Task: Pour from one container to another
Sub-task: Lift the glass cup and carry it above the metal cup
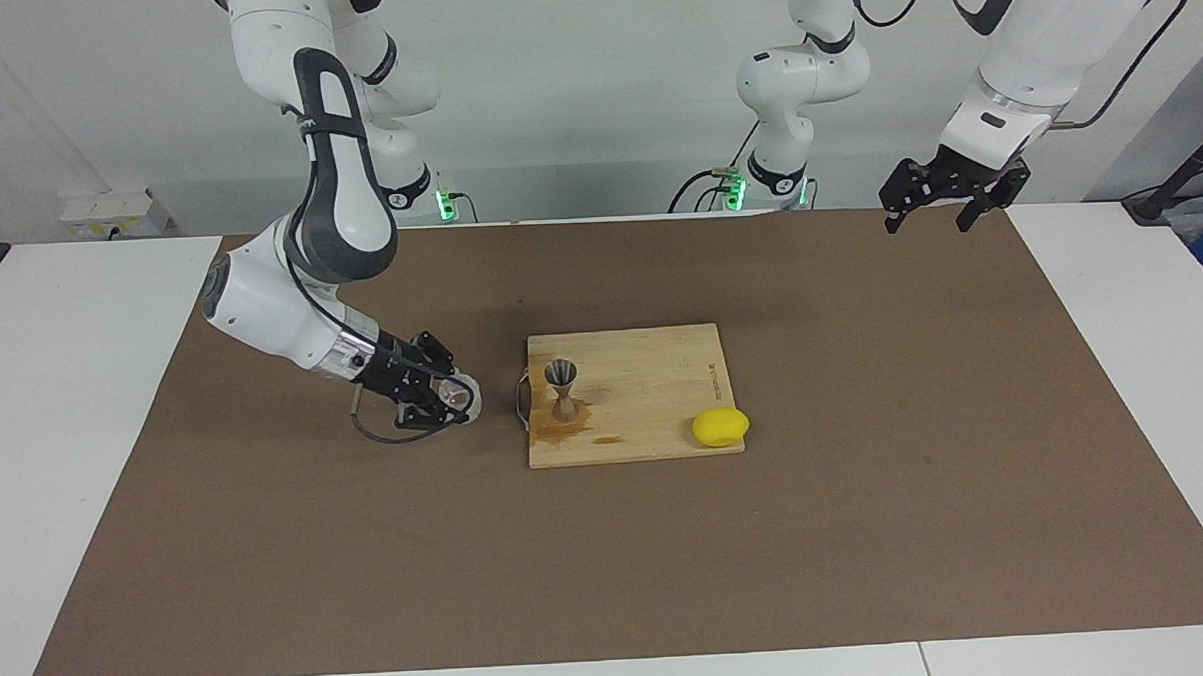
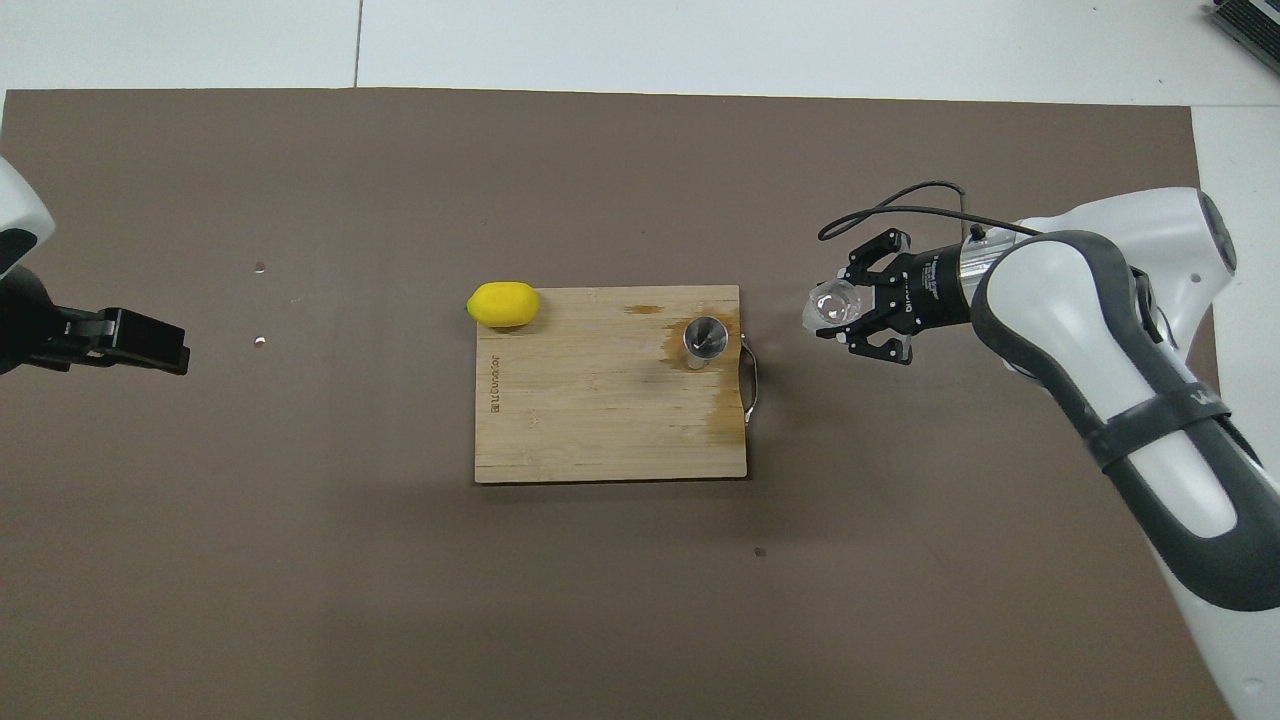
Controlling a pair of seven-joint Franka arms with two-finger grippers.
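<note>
The small clear cup [image 1: 460, 394] [image 2: 831, 304] is up off the mat with my right gripper [image 1: 447, 397] [image 2: 848, 311] shut on it. It hangs over the brown mat, just off the handle edge of the wooden cutting board [image 1: 653, 376] [image 2: 590, 410]. On that board, close to the handle, the silvery hourglass jigger [image 1: 562, 387] [image 2: 705, 339] stands upright beside a wet stain. My left gripper [image 1: 926, 227] [image 2: 140, 340] waits open and holds nothing, raised over the mat's edge at the left arm's end.
A yellow lemon [image 1: 720, 427] [image 2: 503, 304] lies at the board's corner toward the left arm's end, on the edge farther from the robots. A metal handle [image 1: 521, 396] [image 2: 751, 375] sticks out of the board toward the cup. The brown mat [image 1: 868, 529] covers most of the table.
</note>
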